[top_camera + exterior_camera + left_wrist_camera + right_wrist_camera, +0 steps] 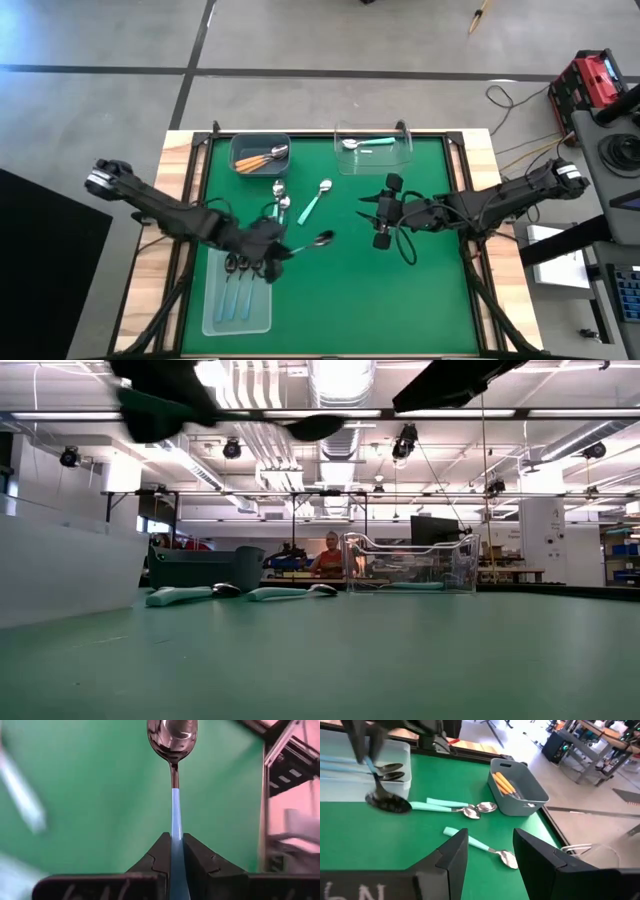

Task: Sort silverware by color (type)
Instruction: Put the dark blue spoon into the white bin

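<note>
On the left I see my left pincer [272,247] clamped tight on the light-blue handle of a dark-bowled spoon [318,240], lifted off the green bench [350,290]; its bowl points right; just beside it at the near left a clear tray [215,318] holds more dark spoons; at the far left the grey bin [242,145] has the orange-handled spoons [262,158]; three teal-handled spoons [313,201] lie on the mat near the middle; the far clear bin [400,160] carries one teal spoon [364,143]; on the right my right pincer [383,212] hangs with fingers parted, holding nothing.
</note>
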